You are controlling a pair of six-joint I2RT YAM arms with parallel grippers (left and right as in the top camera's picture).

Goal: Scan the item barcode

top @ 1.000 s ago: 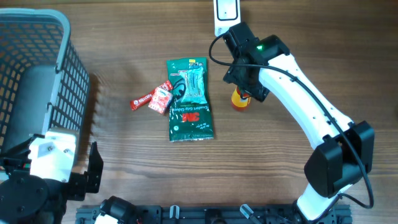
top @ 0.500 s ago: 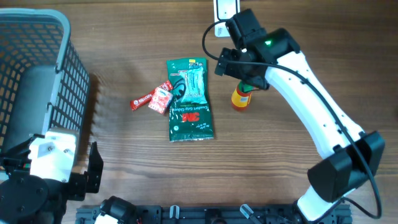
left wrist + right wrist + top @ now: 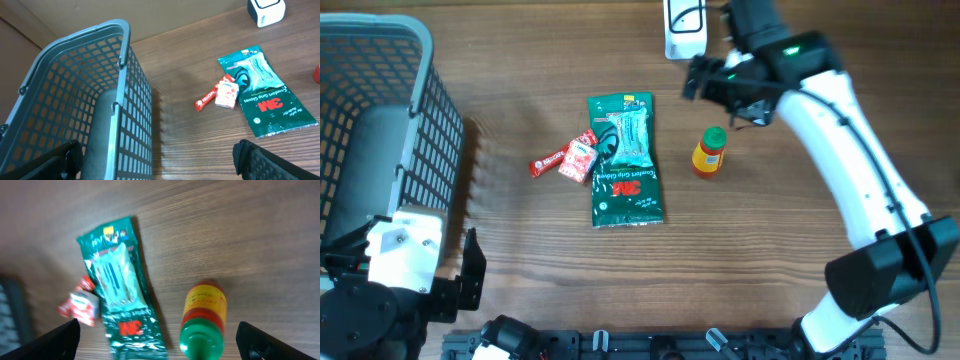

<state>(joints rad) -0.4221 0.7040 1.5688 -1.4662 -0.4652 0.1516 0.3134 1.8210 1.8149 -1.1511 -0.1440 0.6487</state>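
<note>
Packet point(image 3: 626, 160) in green marked "3M" on bench point(image 3: 740, 260), red wrappers point(image 3: 565, 159) just beside it, yellow bottle point(image 3: 709, 152) near its other side, left jaws and right jaws spread wide, empty.

Wooden tabletop point(image 3: 540, 90), brown grain running left-right. On it:
- grey mesh basket point(image 3: 445, 120) at the far left
- green 3M packet point(image 3: 625, 160) lying flat near the middle, long side running away from the robot
- small red-and-white sachets point(image 3: 567, 159) just beside the packet's left edge, the nearest one touching or slightly overlapping it
- yellow bottle with green cap point(image 3: 709, 152) right of the packet, a gap between them; can't tell if upright or lying
- white box point(image 3: 684, 30) at the far edge, behind the bottle
</note>
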